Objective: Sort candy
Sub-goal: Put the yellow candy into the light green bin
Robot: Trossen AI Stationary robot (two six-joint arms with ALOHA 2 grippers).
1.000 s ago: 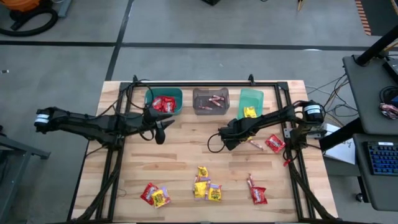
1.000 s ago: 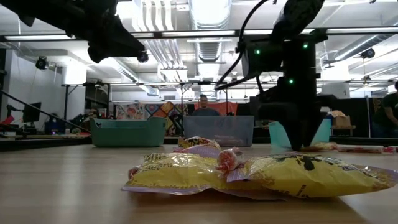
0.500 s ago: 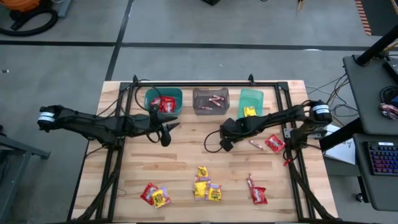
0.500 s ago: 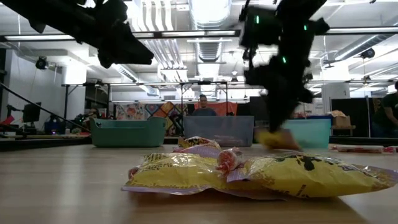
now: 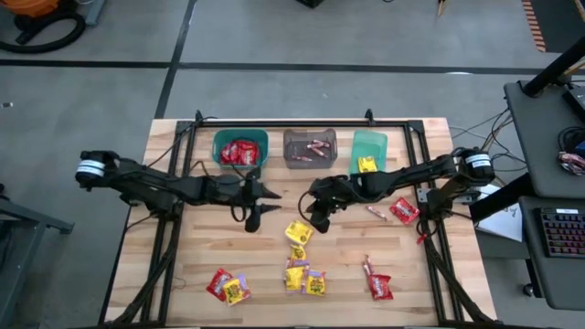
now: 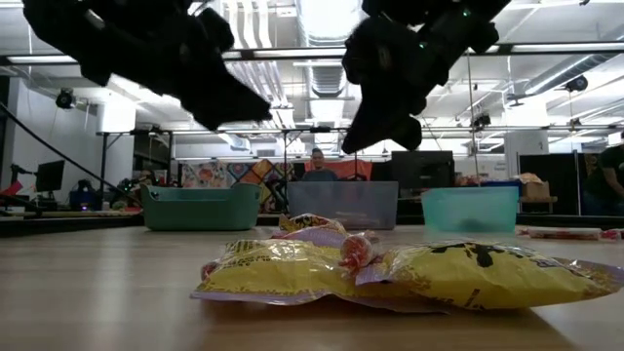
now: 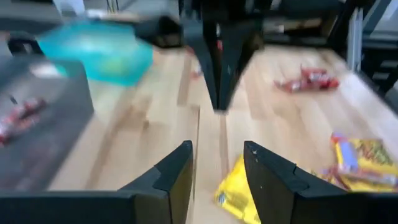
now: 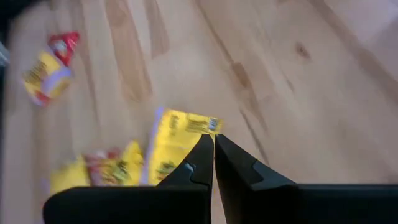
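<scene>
yellow packet (image 5: 298,232) just beside closed right pincer (image 5: 316,219)

Candy (image 5: 305,274) lies scattered low in my overhead frame: one yellow packet (image 5: 298,232) flat at centre, mixed red and yellow clusters below it, red packets (image 5: 403,211) at right, sorted pieces up top.

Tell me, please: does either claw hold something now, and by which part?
Nothing is held. The right claw is shut and empty above the wooden table; the left claw is open, empty.
</scene>
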